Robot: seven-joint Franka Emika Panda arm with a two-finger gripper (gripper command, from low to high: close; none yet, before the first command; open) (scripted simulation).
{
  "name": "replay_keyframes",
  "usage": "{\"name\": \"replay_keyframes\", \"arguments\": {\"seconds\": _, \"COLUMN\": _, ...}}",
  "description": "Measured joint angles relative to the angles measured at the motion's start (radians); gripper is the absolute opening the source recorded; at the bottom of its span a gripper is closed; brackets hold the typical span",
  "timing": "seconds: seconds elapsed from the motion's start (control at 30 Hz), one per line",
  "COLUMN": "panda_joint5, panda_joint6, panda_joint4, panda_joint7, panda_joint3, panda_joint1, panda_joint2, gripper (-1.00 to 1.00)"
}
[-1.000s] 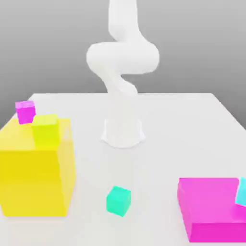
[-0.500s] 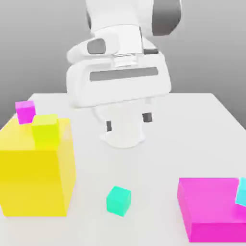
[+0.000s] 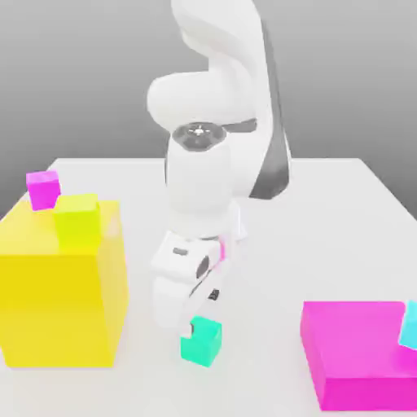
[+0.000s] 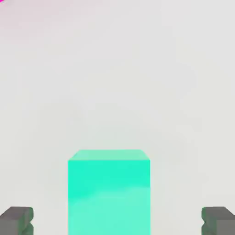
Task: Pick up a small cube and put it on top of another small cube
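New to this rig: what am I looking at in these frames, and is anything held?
One white robot arm with a two-finger gripper. The exterior view is taken from off the arm and shows the whole scene; the hand view comes from a camera on the hand.

On the pale table sit a small teal-green cube, a big yellow block and a flat magenta block with a light-blue cube.

Nothing is held: the gripper is open, with gaps either side of the teal-green cube.

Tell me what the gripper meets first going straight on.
Most likely the teal-green cube, lying between the open fingers of the gripper; how far below is unclear.
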Motion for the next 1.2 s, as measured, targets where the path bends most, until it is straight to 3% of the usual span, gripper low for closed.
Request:
{"name": "replay_keyframes", "arguments": {"seconds": 0.23, "panda_joint5": 0.156, "panda_joint6": 0.117, "panda_joint4": 0.029, "panda_joint7": -0.117, "panda_joint3": 0.176, "panda_joint1": -0.138, "panda_joint2": 0.152, "gripper": 0.0}}
{"name": "replay_keyframes", "arguments": {"seconds": 0.27, "panda_joint5": 0.171, "panda_joint6": 0.131, "panda_joint4": 0.032, "panda_joint7": -0.127, "panda_joint3": 0.198, "panda_joint1": -0.156, "panda_joint2": 0.169, "gripper": -1.0}}
{"name": "replay_keyframes", "arguments": {"seconds": 0.53, "panda_joint5": 0.156, "panda_joint6": 0.12, "panda_joint4": 0.03, "panda_joint7": -0.117, "panda_joint3": 0.186, "panda_joint1": -0.148, "panda_joint2": 0.157, "gripper": -1.0}}
{"name": "replay_keyframes", "arguments": {"seconds": 0.73, "panda_joint5": 0.015, "panda_joint6": 0.025, "panda_joint4": 0.006, "panda_joint7": -0.013, "panda_joint3": 0.062, "panda_joint1": -0.059, "panda_joint2": 0.032, "gripper": -1.0}}
{"name": "replay_keyframes", "arguments": {"seconds": 0.9, "panda_joint5": -0.088, "panda_joint6": -0.056, "panda_joint4": -0.018, "panda_joint7": 0.066, "panda_joint3": 0.025, "panda_joint1": -0.046, "panda_joint2": -0.07, "gripper": -1.0}}
{"name": "replay_keyframes", "arguments": {"seconds": 1.2, "panda_joint5": -0.115, "panda_joint6": -0.34, "panda_joint4": 0.27, "panda_joint7": -0.006, "panda_joint3": 0.163, "panda_joint1": 0.221, "panda_joint2": -0.066, "gripper": -1.0}}
